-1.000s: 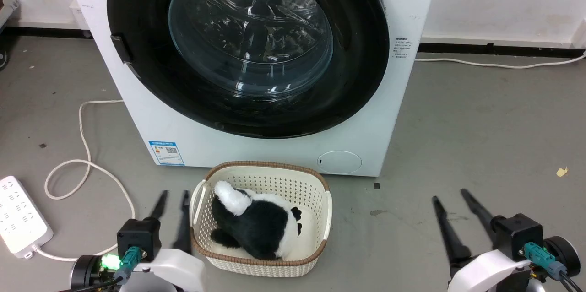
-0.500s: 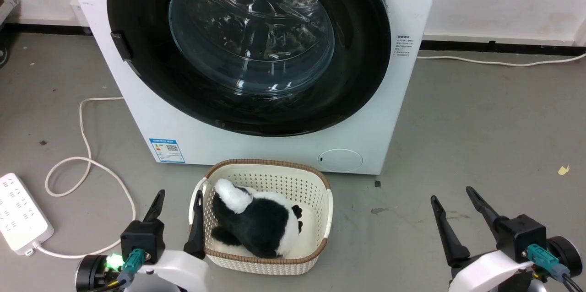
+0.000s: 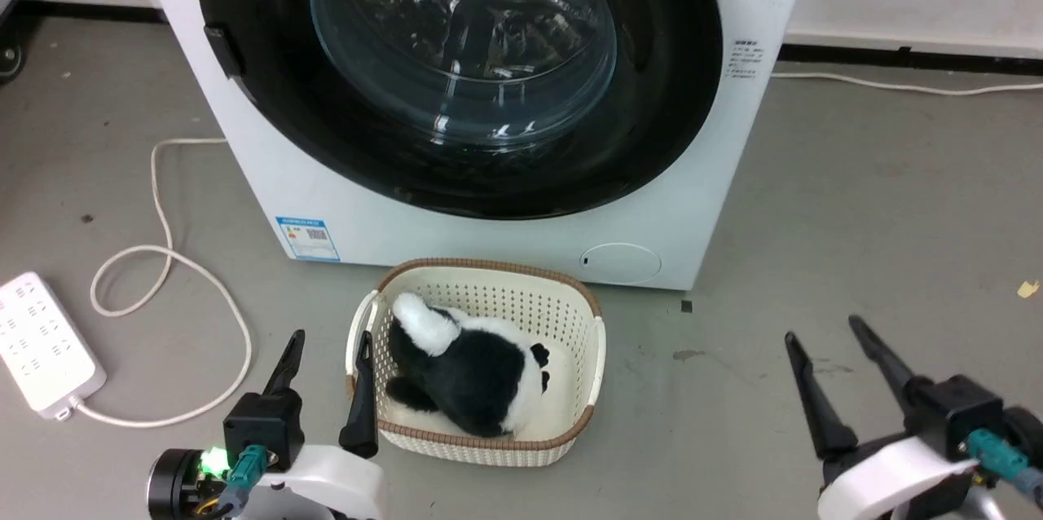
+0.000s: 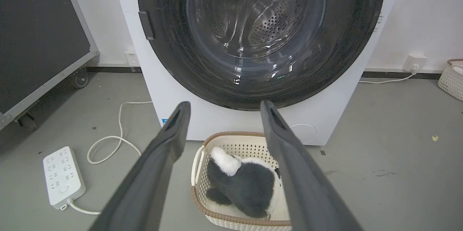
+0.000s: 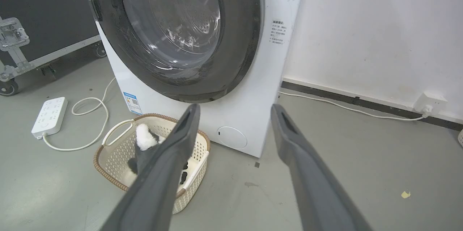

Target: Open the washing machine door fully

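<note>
The washing machine point(image 3: 489, 239) stands white and square on the grey floor ahead. The washing machine door point(image 3: 460, 47) lies flat against its front, glossy black with a bulging glass bowl, and a small dark latch tab point(image 3: 224, 51) sits on its left rim. Through the glass in the left wrist view the steel drum shows behind the door point(image 4: 257, 24). My left gripper point(image 3: 330, 337) is open, low on the floor side, well short of the machine point(image 4: 231, 122). My right gripper point(image 3: 823, 328) is open too, off to the right of the door point(image 5: 173, 28). Neither holds anything.
A cream basket point(image 3: 481, 267) with a black-and-white plush toy point(image 3: 468, 377) sits right before the machine, beside my left fingers. A white power strip point(image 3: 41, 341) and looped cable point(image 3: 163, 259) lie at left. A wheeled black case point(image 4: 36, 42) stands further left.
My left gripper's fingers have spread wider apart. The head camera has shifted, so the machine and basket sit a little higher and to the right in view. The door has not moved.
</note>
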### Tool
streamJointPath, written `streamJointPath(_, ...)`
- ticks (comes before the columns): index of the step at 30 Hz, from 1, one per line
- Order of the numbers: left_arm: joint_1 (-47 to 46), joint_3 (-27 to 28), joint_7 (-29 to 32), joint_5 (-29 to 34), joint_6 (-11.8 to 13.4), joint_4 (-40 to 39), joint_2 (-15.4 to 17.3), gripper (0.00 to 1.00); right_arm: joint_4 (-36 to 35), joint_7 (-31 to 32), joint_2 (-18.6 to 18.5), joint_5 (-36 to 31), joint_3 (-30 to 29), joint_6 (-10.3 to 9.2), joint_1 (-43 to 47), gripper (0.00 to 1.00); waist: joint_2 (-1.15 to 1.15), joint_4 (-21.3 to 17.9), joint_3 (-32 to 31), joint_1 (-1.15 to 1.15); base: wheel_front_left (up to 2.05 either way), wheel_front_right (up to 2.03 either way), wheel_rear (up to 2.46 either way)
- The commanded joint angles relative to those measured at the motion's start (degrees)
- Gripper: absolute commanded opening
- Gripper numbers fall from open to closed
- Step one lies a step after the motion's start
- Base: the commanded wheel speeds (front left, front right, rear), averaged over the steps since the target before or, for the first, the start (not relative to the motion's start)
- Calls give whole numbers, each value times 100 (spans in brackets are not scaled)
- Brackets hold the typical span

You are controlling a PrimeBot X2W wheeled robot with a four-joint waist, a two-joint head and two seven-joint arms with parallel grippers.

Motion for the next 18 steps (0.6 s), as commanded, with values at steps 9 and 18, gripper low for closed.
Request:
streamJointPath(9,-163,-178,-149,-91,143,-90,3,100,-113,-75,-400,405,38,-3,-564,100,0,143,282,0,0,0,0)
streamJointPath(18,-296,-315,-257,-171,271,-154,4,100,-158,75,-643,1054,-108,-4,-1149,0,0,314,569,0,0,0,0)
